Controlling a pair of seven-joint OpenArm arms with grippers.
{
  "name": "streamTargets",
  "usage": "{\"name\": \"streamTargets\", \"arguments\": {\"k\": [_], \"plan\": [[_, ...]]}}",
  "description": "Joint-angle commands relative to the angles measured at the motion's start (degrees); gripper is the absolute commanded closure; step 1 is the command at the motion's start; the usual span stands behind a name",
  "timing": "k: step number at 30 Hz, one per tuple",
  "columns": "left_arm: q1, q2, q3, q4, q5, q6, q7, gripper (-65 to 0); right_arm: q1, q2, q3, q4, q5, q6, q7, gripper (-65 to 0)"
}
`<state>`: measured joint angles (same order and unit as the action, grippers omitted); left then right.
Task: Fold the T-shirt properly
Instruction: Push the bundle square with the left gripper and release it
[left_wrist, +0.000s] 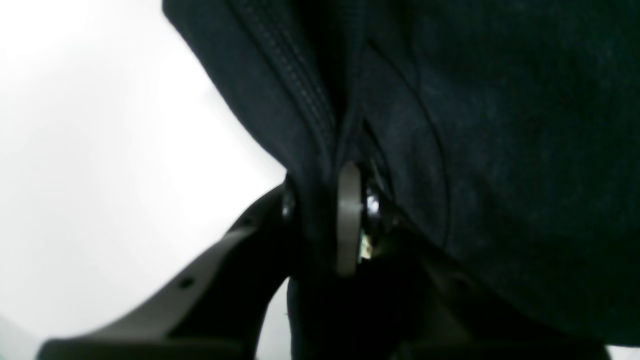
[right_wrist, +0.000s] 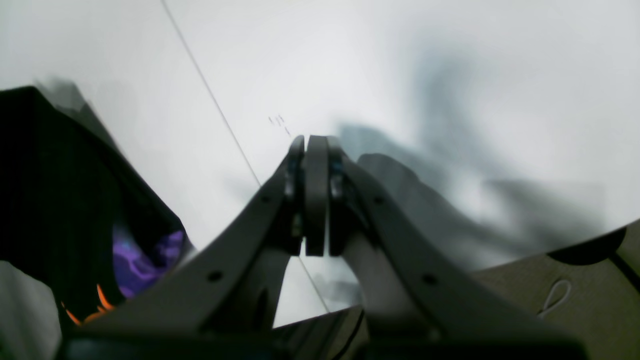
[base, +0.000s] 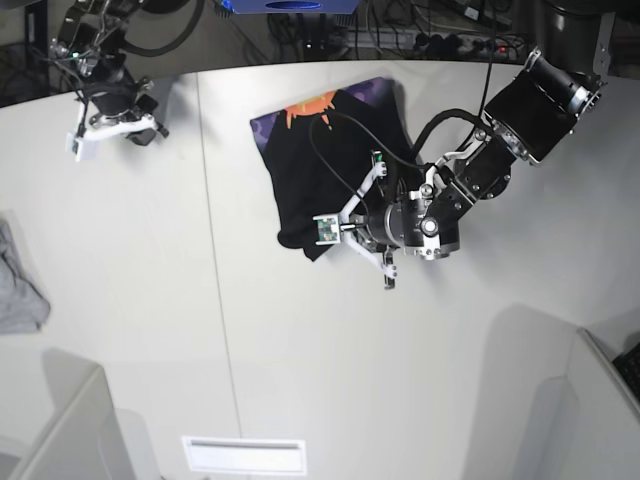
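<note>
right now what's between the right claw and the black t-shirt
Only bare white table. In the base view, the right claw sits far up-left, shut on nothing, and the T-shirt lies mid-table, pinched by the left claw.

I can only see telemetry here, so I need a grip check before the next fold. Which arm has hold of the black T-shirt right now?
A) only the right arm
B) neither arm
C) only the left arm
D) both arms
C. The left gripper is pinched on a seamed fold of the T-shirt, while the right gripper is shut on nothing above the bare table.
</note>
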<state>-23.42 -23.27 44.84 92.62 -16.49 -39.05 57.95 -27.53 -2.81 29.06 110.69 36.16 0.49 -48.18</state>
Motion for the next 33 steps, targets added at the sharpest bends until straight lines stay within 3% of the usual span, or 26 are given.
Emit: {"name": "streamTargets", "arguments": {"k": [1,4,8,20,28,33], "plan": [[-2.4,-0.2,0.7,0.9,0.1,0.1,-0.4,0.0,0.0,0.1,0.5,1.3,0.8,0.4,0.9,0.0],[-5.2,-0.2,5.1,0.9,0.1,0.1,-1.2,0.0,-0.1,0.0,0.6,1.3,0.8,0.4,0.9,0.0],[-6.7,-0.4,8.7,-1.0,0.1,0.1,-7.2,0.0,-0.1,-1.1,0.8,1.3,0.8,0.4,0.9,0.0],[-7.7,0.9,9.0,-7.5,0.3,-1.0,-15.2,0.0,0.4,-1.1,0.6,1.3,0.8,0.4,0.9,0.0],[-8.3,5.6,9.0,-11.7,13.9,-1.0,-15.4,0.0,1.1,-1.1,0.8,1.3,0.8,0.4,0.9,0.0],[-8.3,7.0,9.0,-12.0,14.1,-1.0,-15.4,0.0,1.1,-1.0,0.9,1.3,0.7,0.4,0.9,0.0]]}}
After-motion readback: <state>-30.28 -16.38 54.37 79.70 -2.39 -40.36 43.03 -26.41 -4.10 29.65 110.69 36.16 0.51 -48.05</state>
